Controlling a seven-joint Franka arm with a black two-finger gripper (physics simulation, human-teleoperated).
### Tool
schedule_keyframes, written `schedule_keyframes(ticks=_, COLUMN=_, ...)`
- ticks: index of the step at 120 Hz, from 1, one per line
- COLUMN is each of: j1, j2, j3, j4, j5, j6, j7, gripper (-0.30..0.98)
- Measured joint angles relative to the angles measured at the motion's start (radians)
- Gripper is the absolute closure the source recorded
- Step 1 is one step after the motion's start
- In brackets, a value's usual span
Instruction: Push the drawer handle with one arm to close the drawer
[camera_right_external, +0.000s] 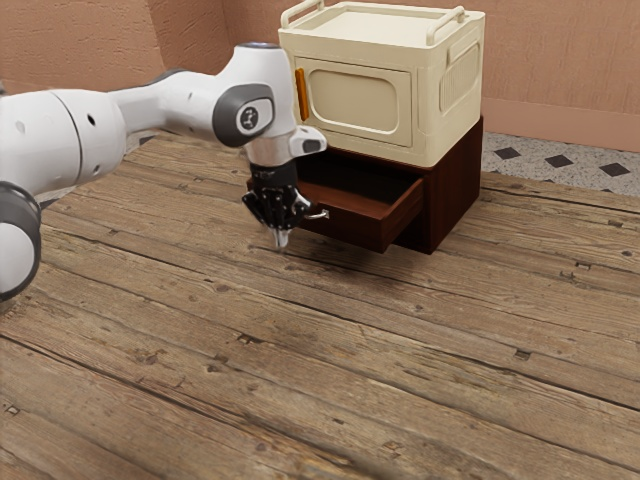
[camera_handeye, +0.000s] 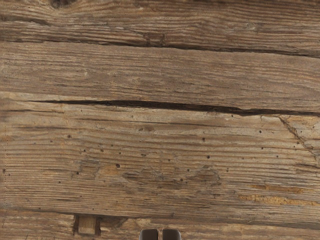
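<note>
The black gripper (camera_right_external: 281, 242) points down in front of the drawer's front, at its left part in the exterior view, with its fingers together and nothing seen between them. Two dark fingertips stand side by side at the wrist view's lower edge, where the gripper (camera_handeye: 160, 234) is shut. The dark brown drawer (camera_right_external: 352, 225) is pulled out of its cabinet (camera_right_external: 453, 195), and its inside shows. Close beside the hand is the metal handle (camera_right_external: 318, 214), partly hidden; whether they touch I cannot tell.
A cream box (camera_right_external: 436, 119) with raised side rails and an orange handle (camera_right_external: 301, 95) stands on the cabinet, above the drawer. Wooden planks (camera_right_external: 330, 350) make up the surface below, and a pink wall (camera_right_external: 560, 60) rises behind.
</note>
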Motion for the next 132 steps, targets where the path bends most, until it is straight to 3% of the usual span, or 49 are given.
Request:
schedule_keyframes(ticks=34, j1=0.001, j2=0.084, j3=0.016, j4=0.095, j5=0.046, j6=0.039, j7=0.016, gripper=0.79)
schedule_keyframes(ticks=132, j1=-0.021, j2=0.202, j3=0.034, j4=0.214, j5=0.046, j6=0.127, j7=0.079, gripper=0.79)
